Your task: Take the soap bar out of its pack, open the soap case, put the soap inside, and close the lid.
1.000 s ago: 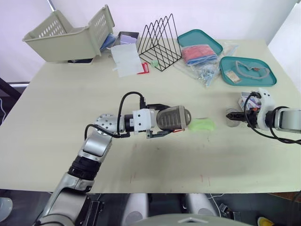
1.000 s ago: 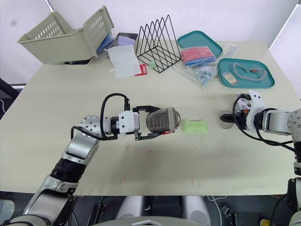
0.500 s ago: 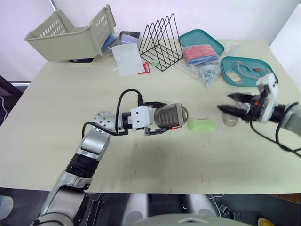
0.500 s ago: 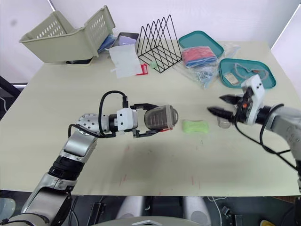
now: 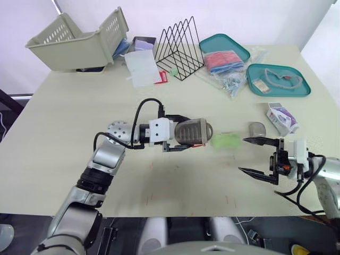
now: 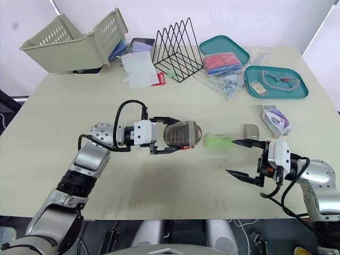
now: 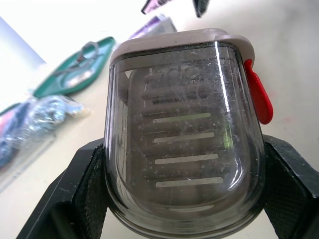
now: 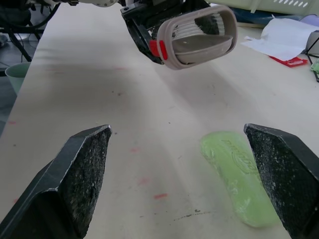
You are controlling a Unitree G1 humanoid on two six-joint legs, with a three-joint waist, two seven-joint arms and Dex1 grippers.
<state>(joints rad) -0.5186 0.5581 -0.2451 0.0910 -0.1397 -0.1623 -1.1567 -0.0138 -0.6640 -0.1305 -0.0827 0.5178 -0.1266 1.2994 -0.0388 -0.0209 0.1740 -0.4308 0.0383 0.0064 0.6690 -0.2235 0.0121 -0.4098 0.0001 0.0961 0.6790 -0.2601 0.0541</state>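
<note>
Since 1 second ago, the right gripper has left the far right side of the table and come in low toward the middle. Its 2 fingers are now spread wide apart and hold nothing.

Left eye view: the soap pack lies by the clear lid on the table, near the right gripper. The green soap bar lies bare on the table, between the 2 arms. The left gripper holds the soap case on its side, just beside the soap.

Right eye view: the right gripper points at the soap, and its top finger is near the end of the bar.

Left wrist view: the 2 black fingers squeeze the case from both sides. The lid is off, with the red latch at one edge.

Right wrist view: the soap lies nearer 1 finger than the other, so the bar is not in the middle of the gap. The case hangs above the table farther on, with its latch turned this way.

I think step 1 is done, since the soap is out of its pack. The case looks open. The next move likely calls for the right gripper to center on the soap and close on it gently, because soap can slip.
</note>
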